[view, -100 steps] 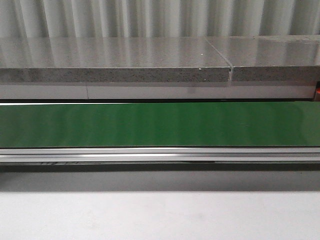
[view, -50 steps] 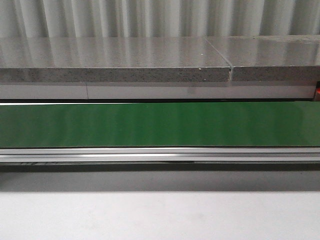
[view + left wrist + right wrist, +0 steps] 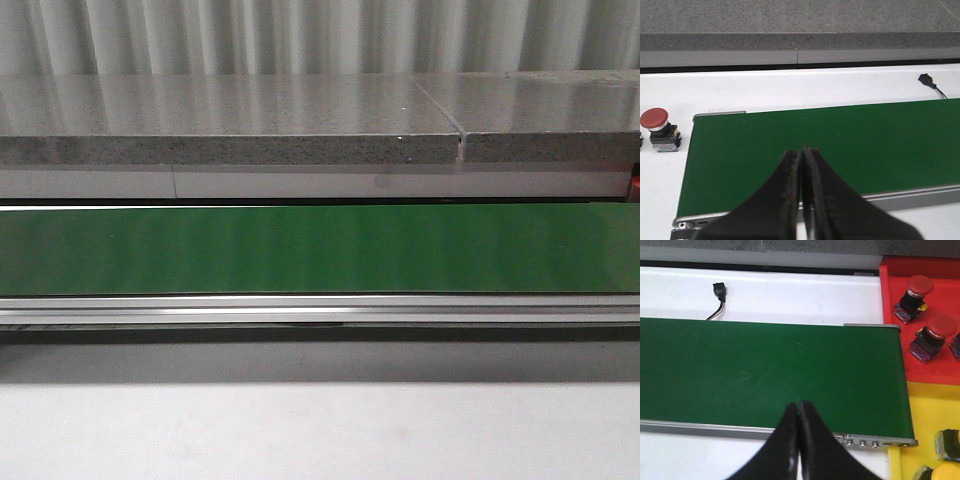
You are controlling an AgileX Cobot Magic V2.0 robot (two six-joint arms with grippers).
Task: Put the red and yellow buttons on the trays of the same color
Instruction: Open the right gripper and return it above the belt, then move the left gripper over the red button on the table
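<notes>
In the left wrist view a red button [image 3: 658, 127] with a grey-black base stands on the white table, just off the end of the green belt [image 3: 820, 145]. My left gripper [image 3: 801, 151] is shut and empty above the belt's near edge. In the right wrist view the red tray [image 3: 940, 372] holds two red buttons [image 3: 914, 296] [image 3: 933, 335] and part of a third. The yellow tray [image 3: 932, 410] holds yellow buttons [image 3: 949, 442] at the picture's edge. My right gripper [image 3: 799, 405] is shut and empty over the belt's near edge. No gripper shows in the front view.
The green conveyor belt [image 3: 320, 248] runs across the front view with a metal rail [image 3: 320, 310] along its near side and a grey stone ledge [image 3: 230, 148] behind it. A small black connector with a wire lies on the white table beyond the belt [image 3: 718, 290] [image 3: 926, 79].
</notes>
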